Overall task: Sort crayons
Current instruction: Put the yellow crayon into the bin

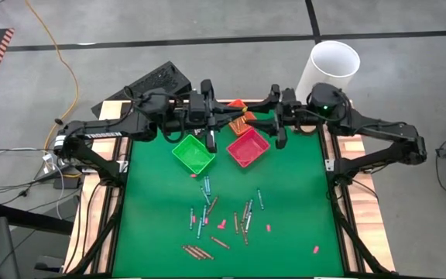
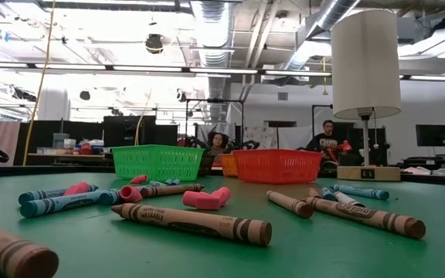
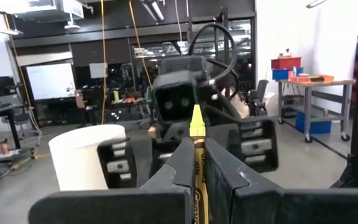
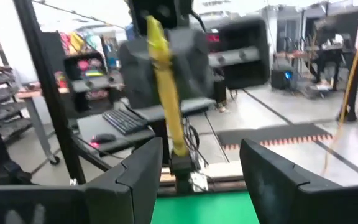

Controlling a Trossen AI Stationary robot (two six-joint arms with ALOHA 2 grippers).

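My left gripper (image 3: 196, 146) is shut on a yellow crayon (image 3: 197, 124) at the table's far middle (image 1: 221, 118), above the orange bin (image 1: 237, 124). My right gripper (image 4: 201, 155) faces it from the right (image 1: 263, 120), open and empty. The crayon stands before the gap between the right fingers without touching them. Many other crayons (image 1: 223, 217) lie loose on the green mat, some brown and some blue (image 2: 195, 222). My left gripper pinches the yellow crayon's wrapped shaft (image 3: 197, 163) between its two fingers. The fingers lie level, pointing toward the table's right, and the crayon stands roughly upright across them. Its pointed tip (image 3: 196, 113) sticks up above the fingertips. The crayon is lifted clear of the table.
A green bin (image 1: 193, 153) and a red bin (image 1: 248, 146) stand just in front of the grippers. A white cylinder (image 1: 330, 70) stands at the far right corner. Small pink bits (image 1: 221, 225) lie among the crayons. People sit in the room beyond (image 2: 327, 135).
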